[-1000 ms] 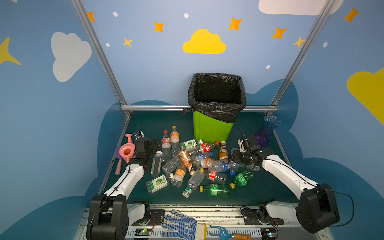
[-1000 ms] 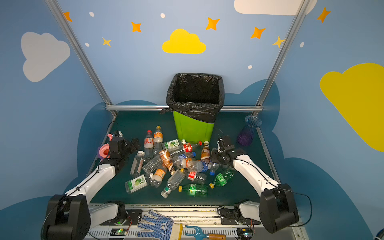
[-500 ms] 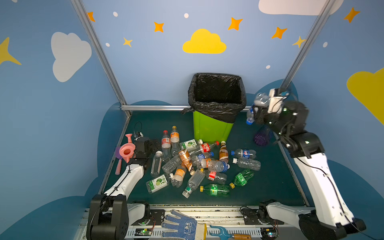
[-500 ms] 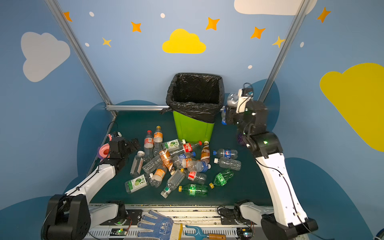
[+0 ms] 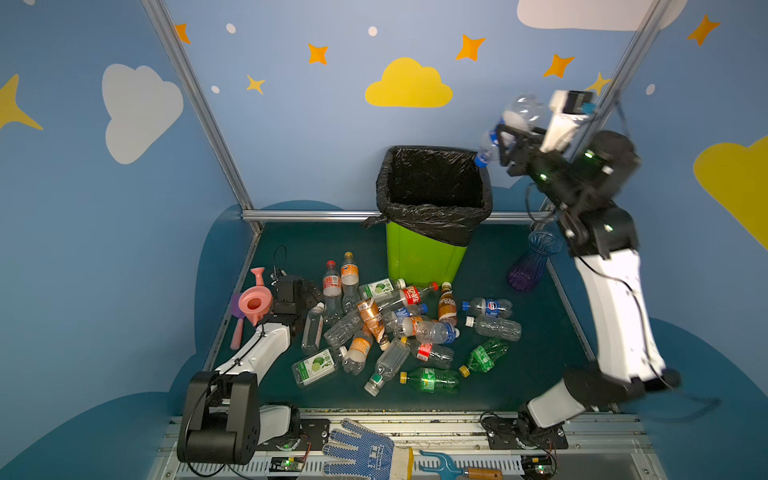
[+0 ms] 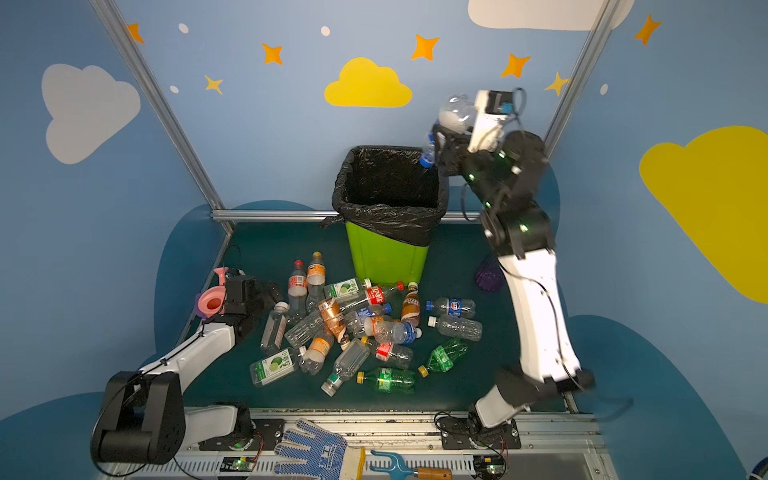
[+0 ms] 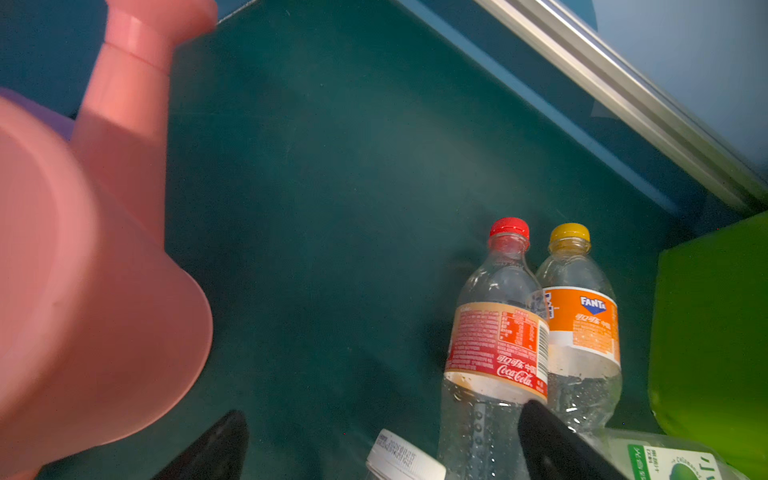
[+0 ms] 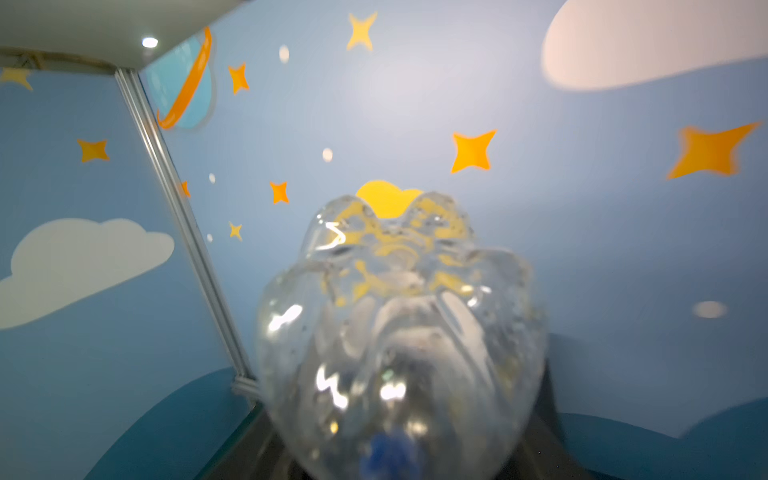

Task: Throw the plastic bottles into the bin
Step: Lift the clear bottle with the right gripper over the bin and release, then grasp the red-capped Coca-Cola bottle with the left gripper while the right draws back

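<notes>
The right claw (image 5: 505,145) is raised high beside the far right corner of the bin (image 5: 419,262). One clear bottle (image 5: 517,118) sits between its jaws, tilted with its blue cap down towards the black-bagged rim. In the right wrist view the bottle's lobed clear base (image 8: 395,332) fills the gap between the fingers, blurred. Whether the jaws are clamped on it or have let go cannot be told. The bottle has a blue label and is not crushed. The single bin is tall and lime green, with its black liner folded over the rim, and stands at the back middle of the dark green mat (image 5: 540,374). The left claw (image 7: 386,440) lies low at the left edge of the mat with its jaws spread wide and nothing between them, just beside the one pink watering can (image 5: 253,303). About eighteen bottles (image 5: 390,328) lie in an overlapping heap in front of the bin. Most are clear, two are green, and the caps are red, yellow, white, blue and green. One blue-purple vase (image 5: 530,266) stands to the right of the bin. One blue-dotted glove (image 5: 361,451) lies on the front rail.
</notes>
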Motion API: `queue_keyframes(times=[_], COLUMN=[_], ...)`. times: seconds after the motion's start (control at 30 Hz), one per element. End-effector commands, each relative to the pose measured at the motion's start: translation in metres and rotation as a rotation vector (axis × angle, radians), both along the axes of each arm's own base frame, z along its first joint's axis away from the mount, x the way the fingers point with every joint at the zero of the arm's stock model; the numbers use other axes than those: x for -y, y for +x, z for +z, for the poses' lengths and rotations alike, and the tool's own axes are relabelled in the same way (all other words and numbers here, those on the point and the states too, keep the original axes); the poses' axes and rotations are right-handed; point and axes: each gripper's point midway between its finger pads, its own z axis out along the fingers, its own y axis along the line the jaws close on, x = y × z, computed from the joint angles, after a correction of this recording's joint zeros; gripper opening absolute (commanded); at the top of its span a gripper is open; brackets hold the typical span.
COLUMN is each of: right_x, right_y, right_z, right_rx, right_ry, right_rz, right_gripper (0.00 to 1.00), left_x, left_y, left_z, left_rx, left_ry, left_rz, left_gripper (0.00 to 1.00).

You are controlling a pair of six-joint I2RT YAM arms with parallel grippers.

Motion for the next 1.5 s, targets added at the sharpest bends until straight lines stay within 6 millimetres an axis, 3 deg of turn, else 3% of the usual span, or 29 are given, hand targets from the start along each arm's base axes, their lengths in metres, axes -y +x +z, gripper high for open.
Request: queue_keyframes(times=[0.0,0.07,0.2,0.3,0.43,0.6,0.8,1.07,1.13,1.27,1.47], right_x=[-0.020,-0.008,0.013,0.020,0.035,0.060,0.099,0.119,0.121,0.126,0.134], right_y=[0.007,-0.001,-0.034,-0.054,-0.066,-0.074,-0.078,-0.088,-0.093,-0.102,-0.109], right_z=[-0.064,-0.037,0.004,0.003,-0.015,-0.064,-0.150,-0.283,-0.307,-0.336,-0.350], right_rx=[-0.241,-0.155,0.015,0.039,0.025,-0.056,-0.238,-0.567,-0.632,-0.693,-0.714], right_ry=[-0.112,-0.072,0.041,0.087,0.077,0.050,0.087,0.108,0.107,0.136,0.160], right_rz=[0.089,0.041,-0.014,-0.013,-0.068,-0.150,-0.249,-0.311,-0.321,-0.344,-0.379], right_gripper=[0.83,0.91,0.95,0.95,0.95,0.95,0.96,0.96,0.96,0.96,0.96], left_x=[0.002,0.002,0.001,0.003,0.006,0.013,0.034,0.061,0.064,0.070,0.072], left_y=[0.007,0.009,0.009,0.009,0.009,0.011,0.023,0.028,0.030,0.035,0.042], left_z=[0.009,0.011,0.014,0.012,0.011,0.017,0.022,-0.002,-0.007,-0.014,-0.024], left_rx=[-0.003,-0.011,-0.003,-0.004,-0.015,-0.008,-0.022,-0.230,-0.264,-0.304,-0.386], left_ry=[-0.007,0.003,0.007,0.002,0.000,0.000,-0.028,-0.017,-0.023,-0.028,0.004], left_rz=[-0.003,-0.010,-0.011,-0.021,-0.042,-0.094,-0.215,-0.376,-0.390,-0.404,-0.406], left_gripper=[1.00,1.00,1.00,1.00,1.00,1.00,1.00,0.87,0.82,0.75,0.75])
